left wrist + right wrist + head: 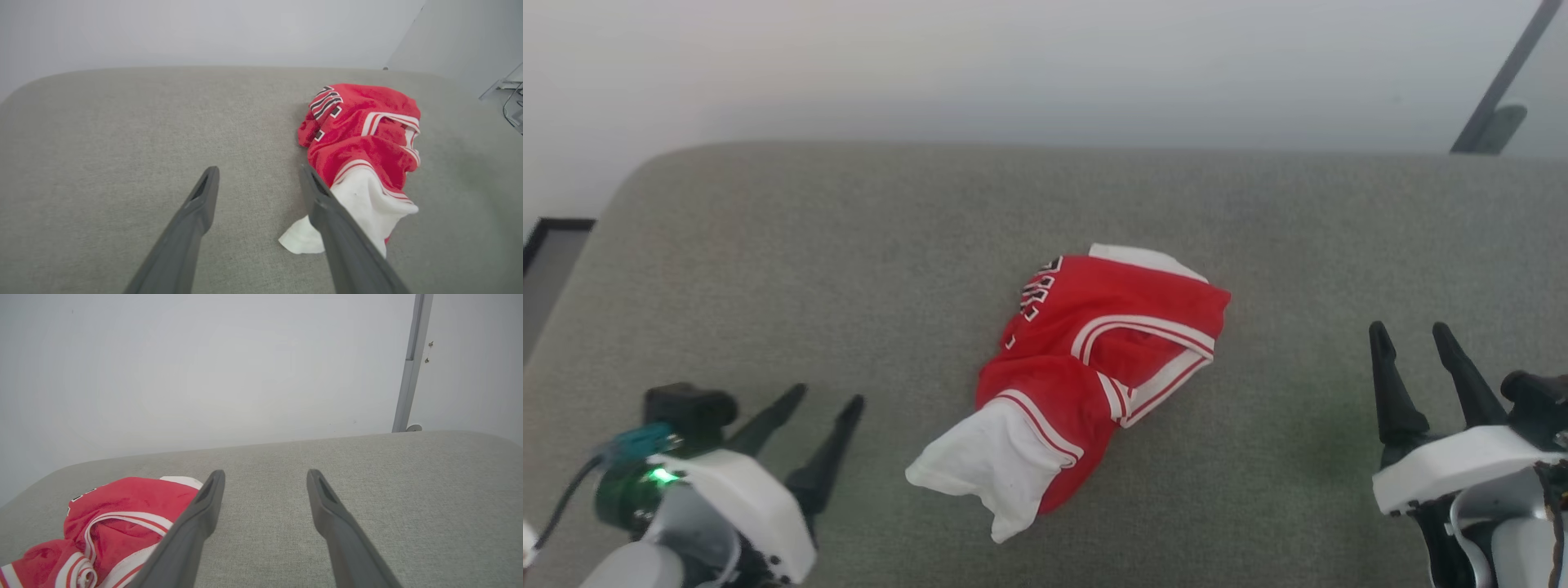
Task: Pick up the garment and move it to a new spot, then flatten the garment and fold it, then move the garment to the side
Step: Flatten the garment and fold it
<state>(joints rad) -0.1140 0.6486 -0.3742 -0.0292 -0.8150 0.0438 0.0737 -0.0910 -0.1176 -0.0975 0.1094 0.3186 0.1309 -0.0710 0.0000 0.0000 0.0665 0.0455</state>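
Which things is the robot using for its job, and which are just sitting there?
For the job: red and white shirt, crumpled; left hand, open; right hand, open.
Just there: grey padded surface under the shirt; dark pole at the back.

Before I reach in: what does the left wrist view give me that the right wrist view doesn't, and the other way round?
Left wrist view: nearly all of the crumpled red jersey garment, its white sleeve trailing beside the open left gripper. Right wrist view: the open right gripper above bare grey fabric cushion, a grey upright pole by the wall, the garment cut off at lower left. Both: the garment lying loose on the cushion, held by neither gripper.
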